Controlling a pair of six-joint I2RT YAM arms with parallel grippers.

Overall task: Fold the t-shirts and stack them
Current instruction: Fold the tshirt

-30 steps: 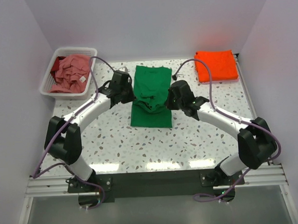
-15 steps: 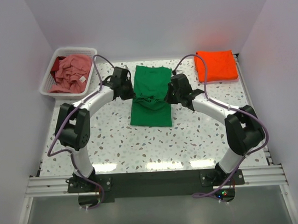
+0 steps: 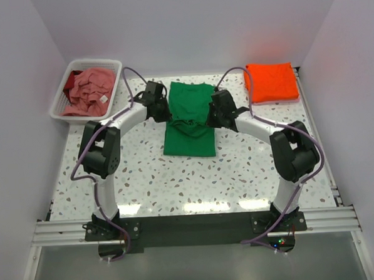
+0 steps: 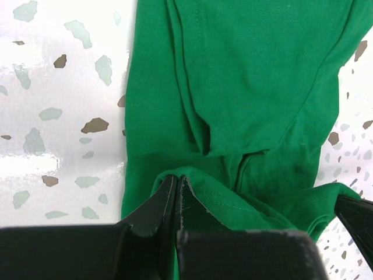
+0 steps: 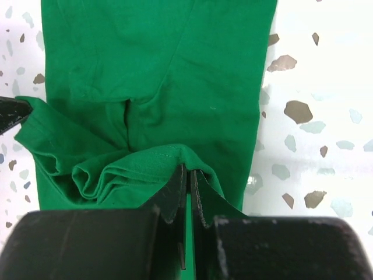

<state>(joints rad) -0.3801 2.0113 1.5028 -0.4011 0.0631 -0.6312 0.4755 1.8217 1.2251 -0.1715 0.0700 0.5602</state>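
Top external view: the green t-shirt lies in the middle of the worktop, its long axis running from the near edge toward the far edge. The left gripper and the right gripper meet it from opposite long sides, about halfway along its length. Each wrist view shows its own jaws pinched tight on a stitched edge of the cloth: the left gripper on the shirt's left side, the right gripper on its right, with a loose, rumpled roll of fabric slung between them. From both sets of fingers the flat, unfolded stretch of shirt lies straight ahead, toward the far edge, while another flat part rests behind them toward the near edge. Neither arm is nearer; they sit level with each other, so the held edge looks square to the long axis, which the fold likely depends on. The worktop is smooth and speckled, and the cotton should slide on it easily, so the lower layer may creep. To both sides of the shirt the surface is bare. The orange t-shirt sits folded at the far right corner, well apart, and the pink t-shirt lies crumpled in the basket at the far left corner.
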